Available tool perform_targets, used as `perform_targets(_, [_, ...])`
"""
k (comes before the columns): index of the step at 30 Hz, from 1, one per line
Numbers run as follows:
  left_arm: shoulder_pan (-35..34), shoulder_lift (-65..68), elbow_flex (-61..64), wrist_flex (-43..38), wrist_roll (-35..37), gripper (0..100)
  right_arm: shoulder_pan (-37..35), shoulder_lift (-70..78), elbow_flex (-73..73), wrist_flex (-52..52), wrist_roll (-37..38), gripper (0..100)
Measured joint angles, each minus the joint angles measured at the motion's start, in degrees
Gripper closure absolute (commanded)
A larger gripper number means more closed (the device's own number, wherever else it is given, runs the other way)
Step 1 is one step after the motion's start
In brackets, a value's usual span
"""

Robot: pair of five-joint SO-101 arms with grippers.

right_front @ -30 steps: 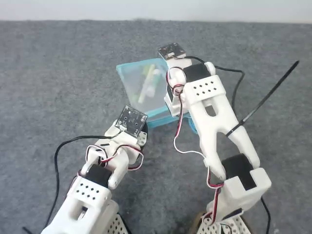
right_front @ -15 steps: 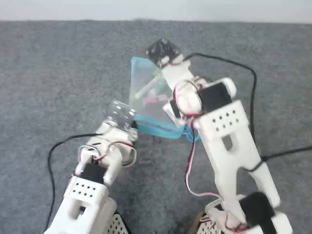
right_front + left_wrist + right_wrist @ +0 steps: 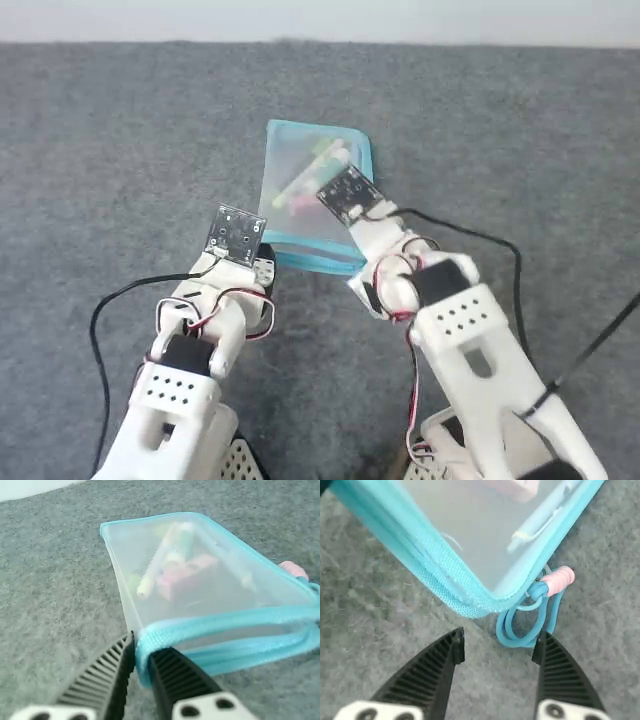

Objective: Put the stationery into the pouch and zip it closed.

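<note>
A clear pouch with teal trim lies on the grey carpet, holding pens and a pink eraser. My left gripper is shut on the near corner of the pouch's teal zipper edge. My right gripper is open just short of the pouch's other near corner, touching nothing. Between its fingers lies the teal cord loop of the zipper pull with its pink bead. In the high view the right wrist overlaps the pouch's near right part.
Grey carpet spreads around the pouch on all sides. Both arm bases stand at the near edge, with cables trailing beside them. A pale wall strip runs along the far edge.
The right arm has drawn back from over the pouch toward the near side. The pouch has swung round and now lies flatter. The left gripper shifted slightly left while holding the corner.
</note>
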Motion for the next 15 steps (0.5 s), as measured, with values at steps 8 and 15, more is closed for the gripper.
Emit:
perform_targets(8, [0.0,0.0,0.0,0.0,0.0,99,3.7,-1.9,5.2,-5.9,0.0,78.3])
perform_targets(15, [0.0,0.0,0.0,0.0,0.0,99,5.1,-2.0,12.1,-15.7,8.3,78.3])
